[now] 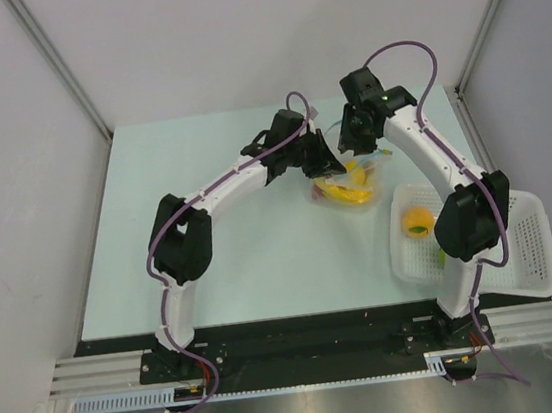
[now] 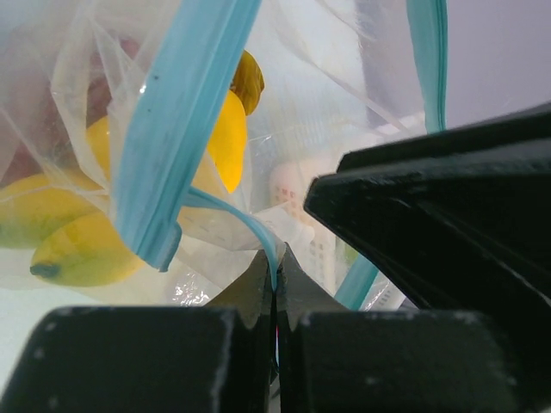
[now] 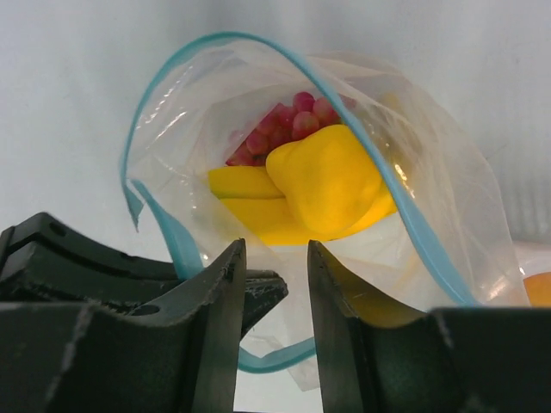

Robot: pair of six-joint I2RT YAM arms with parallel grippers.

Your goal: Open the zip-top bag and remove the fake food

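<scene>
Left of the basket (image 1: pixel 532 236), the bag (image 1: pixel 350 189) gapes, fruit inside. The left gripper (image 2: pixel 275 284) is clenched on its zip strip (image 2: pixel 172 129). The right gripper (image 3: pixel 275 258) is part-open at the mouth, grasping nothing. It may pinch film instead of the pear (image 3: pixel 327 181) and tug the strip loose.

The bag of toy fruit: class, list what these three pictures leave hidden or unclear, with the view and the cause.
Top view: the bag is too small to count its contents.
Top view: a green thing in the basket, beside the orange, mostly under the right arm.
Right wrist view: the berries are half behind a yellow fruit; whether the right fingers pinch the bag is unclear.
Left wrist view: left fingers block the bag's bottom.
</scene>
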